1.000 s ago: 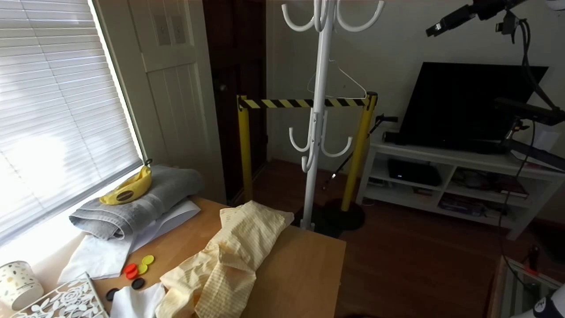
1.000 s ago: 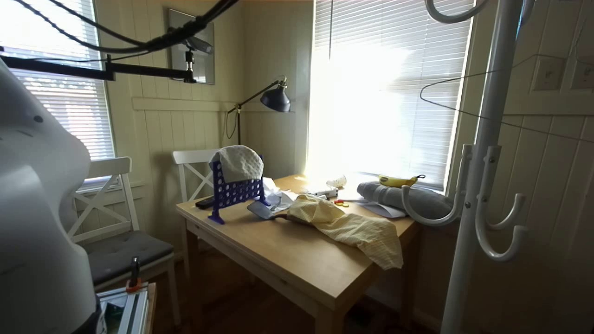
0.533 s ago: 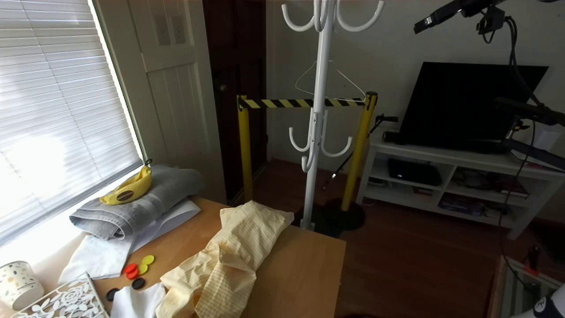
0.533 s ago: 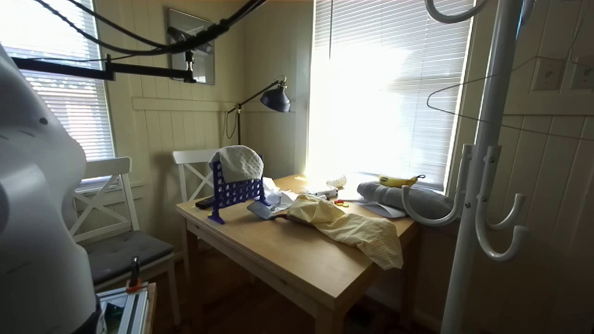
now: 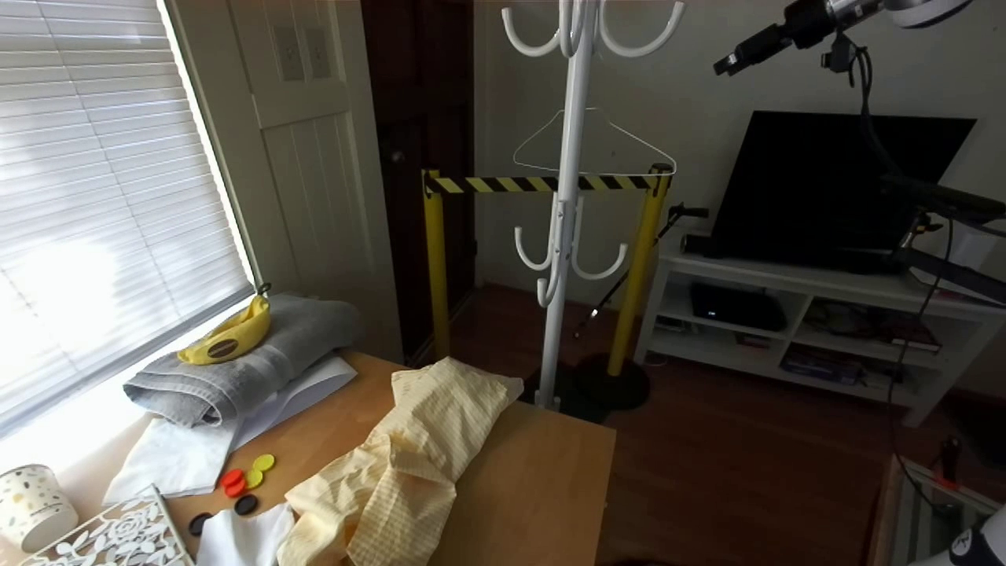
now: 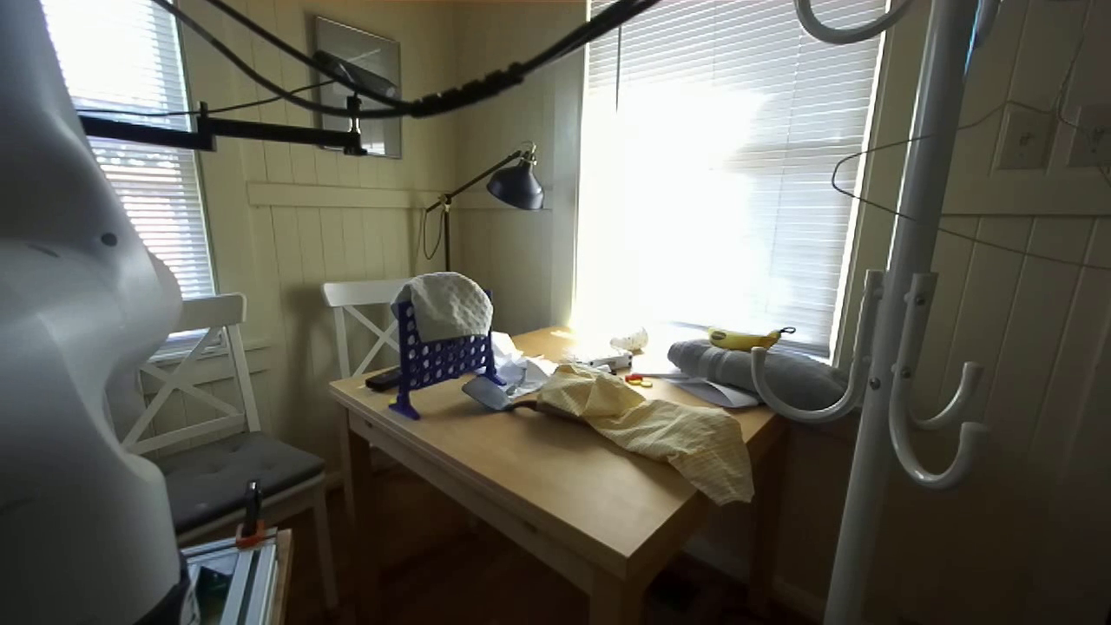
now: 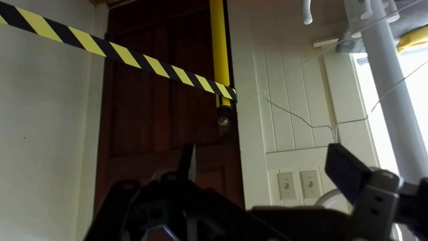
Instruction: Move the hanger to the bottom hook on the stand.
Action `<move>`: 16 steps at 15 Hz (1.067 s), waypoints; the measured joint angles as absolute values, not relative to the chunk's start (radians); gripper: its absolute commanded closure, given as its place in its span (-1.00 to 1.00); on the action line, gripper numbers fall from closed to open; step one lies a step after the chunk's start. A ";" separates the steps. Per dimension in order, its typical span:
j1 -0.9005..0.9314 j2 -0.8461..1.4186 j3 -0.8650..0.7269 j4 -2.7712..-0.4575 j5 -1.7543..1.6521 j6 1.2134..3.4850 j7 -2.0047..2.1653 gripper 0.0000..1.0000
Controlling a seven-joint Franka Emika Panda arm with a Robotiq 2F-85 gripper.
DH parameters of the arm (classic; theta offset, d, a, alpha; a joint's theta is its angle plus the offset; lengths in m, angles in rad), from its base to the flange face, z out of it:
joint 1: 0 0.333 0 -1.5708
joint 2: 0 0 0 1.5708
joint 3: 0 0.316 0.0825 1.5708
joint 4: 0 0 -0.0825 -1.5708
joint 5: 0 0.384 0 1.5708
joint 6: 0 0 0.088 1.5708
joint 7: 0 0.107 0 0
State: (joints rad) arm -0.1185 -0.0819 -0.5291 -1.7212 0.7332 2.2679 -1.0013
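The stand [image 5: 573,130] is a slim white pole with upcurved hooks in two tiers; it also shows in the exterior view [image 6: 913,208] and the wrist view [image 7: 389,80]. A lower hook [image 5: 603,274] is bare. The thin white wire hanger [image 5: 642,142] hangs behind the pole, between the tiers. It crosses the pole in an exterior view [image 6: 861,200]; its top is hidden. My gripper [image 5: 725,65] is open and empty, up and right of the hanger. In the wrist view the gripper [image 7: 262,149] has fingers wide apart; the hanger's neck [image 7: 333,134] passes behind the right fingertip.
A yellow-and-black barrier [image 5: 503,185] stands behind the stand. The table [image 5: 542,487] in front bears a yellow cloth [image 5: 424,440] and a grey towel [image 5: 299,330]. A television [image 5: 833,189] on a white unit [image 5: 802,271] is at the right.
My gripper has moved left and slightly down towards the stand, still apart from the hanger. The hanger has swung and now shows wider across the pole. The arm and its cables have shifted.
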 measured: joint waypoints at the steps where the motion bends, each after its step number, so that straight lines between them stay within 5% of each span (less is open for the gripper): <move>1: -0.135 -0.062 -0.512 -1.715 0.736 2.270 -0.997 -1.00; 16: -0.233 0.040 -0.351 -1.672 0.726 2.261 -0.907 -1.00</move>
State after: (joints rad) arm -0.2329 0.0395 -0.3515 -1.6717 0.7260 2.2609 -0.9071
